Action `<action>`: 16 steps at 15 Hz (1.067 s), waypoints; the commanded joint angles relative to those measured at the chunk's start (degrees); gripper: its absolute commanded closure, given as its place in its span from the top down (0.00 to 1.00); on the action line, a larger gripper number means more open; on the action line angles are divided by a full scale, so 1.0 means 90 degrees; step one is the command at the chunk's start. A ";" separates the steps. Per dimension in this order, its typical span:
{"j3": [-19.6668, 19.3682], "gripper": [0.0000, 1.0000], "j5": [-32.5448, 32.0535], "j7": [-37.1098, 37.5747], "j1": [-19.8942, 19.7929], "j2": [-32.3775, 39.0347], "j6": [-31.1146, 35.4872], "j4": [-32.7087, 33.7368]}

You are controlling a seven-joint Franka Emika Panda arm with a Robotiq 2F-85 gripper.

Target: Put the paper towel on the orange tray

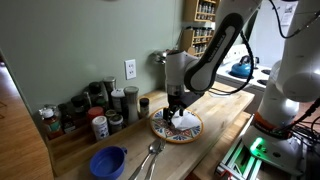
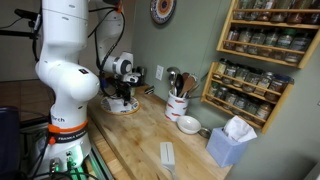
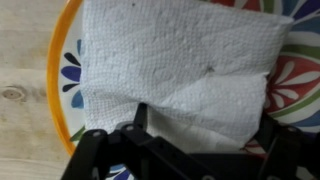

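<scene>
White embossed paper towel (image 3: 170,60); orange tray (image 3: 62,90) orange-rimmed, multicolour mosaic; blue bowl (image 1: 108,161)

Wooden counter (image 1: 60,150) along green wall. Cluster of spice jars (image 1: 95,112) at wall side, white outlet (image 1: 130,69) on wall above. Blue bowl (image 1: 108,161) near front edge, two spoons (image 1: 150,155) just beside it. Further along: crock of utensils (image 2: 177,103), small white bowl (image 2: 188,124) next to it, blue tissue box (image 2: 230,145), pale narrow flat item (image 2: 167,155) lying apart. Wooden spice rack (image 2: 262,55) on wall, full of jars; round ornament (image 2: 162,10) higher up.
</scene>
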 commanded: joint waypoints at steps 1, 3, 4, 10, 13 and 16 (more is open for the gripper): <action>0.0046 1.00 0.0521 -0.0286 0.0016 -0.0769 0.0098 -0.0576; 0.0094 1.00 0.0963 -0.0482 0.0054 -0.1071 0.0115 -0.0711; 0.0101 1.00 0.1113 -0.0564 0.0061 -0.0936 0.0014 -0.0353; 0.0232 1.00 0.2098 -0.0778 0.0224 -0.1664 -0.0188 -0.0422; 0.0419 1.00 0.2161 -0.0270 0.0254 -0.2234 -0.1242 -0.0523; 0.0763 1.00 0.1835 0.0384 0.0302 -0.3251 -0.2273 -0.0728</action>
